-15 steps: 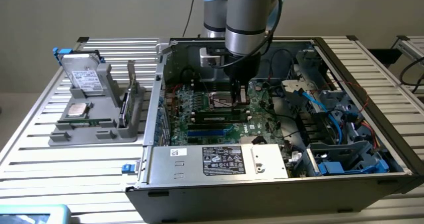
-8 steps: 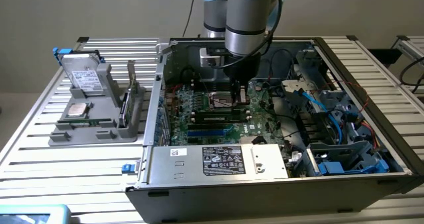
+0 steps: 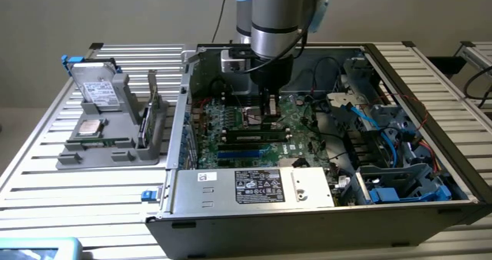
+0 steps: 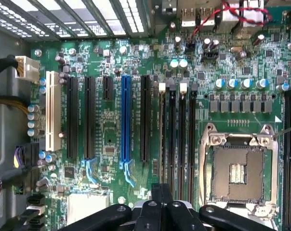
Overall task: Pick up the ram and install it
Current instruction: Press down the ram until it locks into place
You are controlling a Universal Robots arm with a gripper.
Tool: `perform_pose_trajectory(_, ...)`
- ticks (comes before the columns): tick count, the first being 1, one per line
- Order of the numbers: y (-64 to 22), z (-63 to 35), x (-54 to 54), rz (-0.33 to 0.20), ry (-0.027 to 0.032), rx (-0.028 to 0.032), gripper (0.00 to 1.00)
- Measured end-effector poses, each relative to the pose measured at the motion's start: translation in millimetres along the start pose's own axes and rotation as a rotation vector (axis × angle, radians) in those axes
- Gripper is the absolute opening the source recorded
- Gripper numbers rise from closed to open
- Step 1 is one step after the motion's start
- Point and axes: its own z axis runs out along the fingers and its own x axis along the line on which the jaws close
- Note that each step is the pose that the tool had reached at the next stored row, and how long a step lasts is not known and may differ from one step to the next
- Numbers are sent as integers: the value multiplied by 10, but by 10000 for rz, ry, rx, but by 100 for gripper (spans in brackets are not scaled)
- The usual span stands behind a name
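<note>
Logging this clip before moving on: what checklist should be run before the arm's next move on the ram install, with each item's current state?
1. Gripper shut: ok, fingers are together.
2. Ram in the grip: no; no green board is visible between the fingers.
3. Gripper over the memory slots, beside the CPU socket: ok.
4. Memory slots free of cables: ok; the red and black wires lie away at the board's edge.
5. Ram seated in a slot: cannot tell.
6. Computer case open with the arm reaching inside: ok.
</note>
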Motion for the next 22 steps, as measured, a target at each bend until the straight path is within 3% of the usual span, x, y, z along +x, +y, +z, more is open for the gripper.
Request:
perform_pose_trajectory(9,213,24,-1,2,-4,5,11)
perform_pose_trajectory(22,263,102,-35,1,-2,4,11)
